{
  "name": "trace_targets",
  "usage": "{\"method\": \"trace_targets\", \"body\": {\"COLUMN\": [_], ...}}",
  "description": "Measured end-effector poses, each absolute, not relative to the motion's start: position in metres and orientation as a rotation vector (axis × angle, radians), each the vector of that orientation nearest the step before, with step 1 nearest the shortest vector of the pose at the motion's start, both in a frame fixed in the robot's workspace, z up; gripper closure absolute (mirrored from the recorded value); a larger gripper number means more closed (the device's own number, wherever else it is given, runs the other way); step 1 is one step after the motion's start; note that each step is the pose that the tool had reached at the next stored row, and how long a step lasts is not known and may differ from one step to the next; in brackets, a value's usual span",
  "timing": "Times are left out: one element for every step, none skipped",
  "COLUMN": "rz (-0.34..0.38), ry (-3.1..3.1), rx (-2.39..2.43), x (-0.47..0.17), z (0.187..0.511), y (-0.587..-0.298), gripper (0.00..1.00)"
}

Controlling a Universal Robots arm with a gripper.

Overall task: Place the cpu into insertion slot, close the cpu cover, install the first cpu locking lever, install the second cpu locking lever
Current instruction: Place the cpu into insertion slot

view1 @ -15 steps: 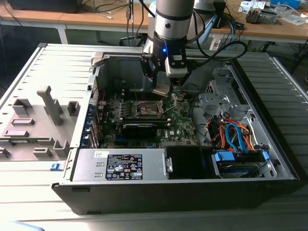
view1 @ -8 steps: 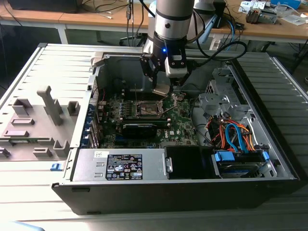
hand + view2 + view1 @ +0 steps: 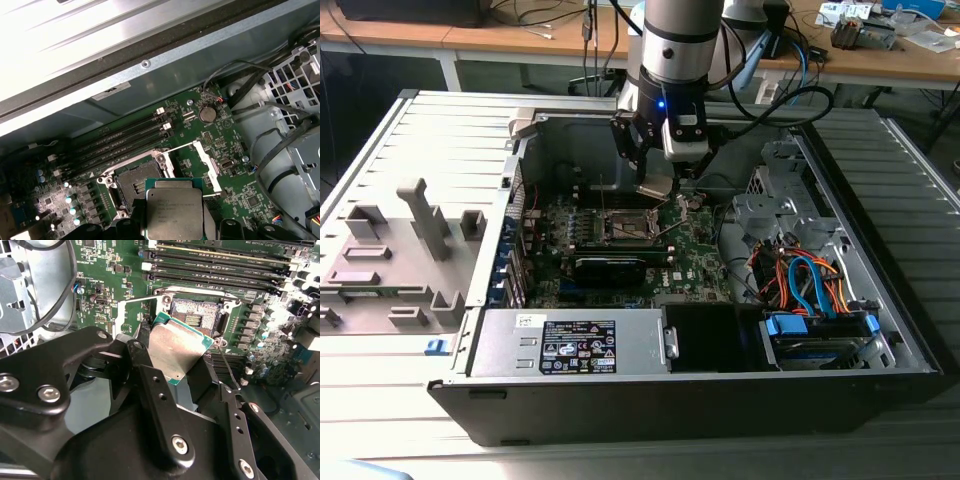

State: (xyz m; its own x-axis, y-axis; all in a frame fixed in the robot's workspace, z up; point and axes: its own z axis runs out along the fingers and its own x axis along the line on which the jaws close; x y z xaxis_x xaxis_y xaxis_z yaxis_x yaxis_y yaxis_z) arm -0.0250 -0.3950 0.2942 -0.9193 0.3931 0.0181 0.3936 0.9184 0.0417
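Hand (image 3: 174, 372) holds cpu (image 3: 176, 347) just above insertion slot (image 3: 196, 314).

The cpu (image 3: 177, 352) has a smooth, dull silver metal top (green-edged); the fingers (image 3: 160, 405) are matt black.

We see the cpu (image 3: 172, 212), its silver-grey top facing us, overlapping the near edge of the open insertion slot (image 3: 134, 184) on the green motherboard (image 3: 235, 150). Long black memory slots (image 3: 120, 142) run beside the socket. A round coin cell (image 3: 206, 114) sits near the grey chassis wall (image 3: 150, 97).
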Motion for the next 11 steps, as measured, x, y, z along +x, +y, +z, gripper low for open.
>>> {"method": "trace_targets", "body": {"rz": [-0.070, -0.070, -0.070, -0.070, -0.070, -0.070, -0.070, -0.070, -0.070, -0.070, -0.070], "ry": [-3.067, -3.067, -3.067, -3.067, -3.066, -3.066, -3.066, -3.065, -3.065, -3.065, -3.064], "rx": [-0.630, -0.632, -0.633, -0.635, -0.637, -0.638, -0.640, -0.641, -0.642, -0.644, -0.646], "x": [-0.0250, -0.0249, -0.0249, -0.0250, -0.0249, -0.0249, -0.0249, -0.0250, -0.0249, -0.0250, -0.0249], "z": [0.2943, 0.2942, 0.2942, 0.2942, 0.2942, 0.2942, 0.2942, 0.2942, 0.2942, 0.2942, 0.2942], "y": [-0.3950, -0.3950, -0.3950, -0.3950, -0.3950, -0.3950, -0.3950, -0.3950, -0.3950, -0.3950, -0.3950], "gripper": [0.45, 0.45, 0.45, 0.45, 0.45, 0.45, 0.45, 0.45, 0.45, 0.45, 0.45]}}
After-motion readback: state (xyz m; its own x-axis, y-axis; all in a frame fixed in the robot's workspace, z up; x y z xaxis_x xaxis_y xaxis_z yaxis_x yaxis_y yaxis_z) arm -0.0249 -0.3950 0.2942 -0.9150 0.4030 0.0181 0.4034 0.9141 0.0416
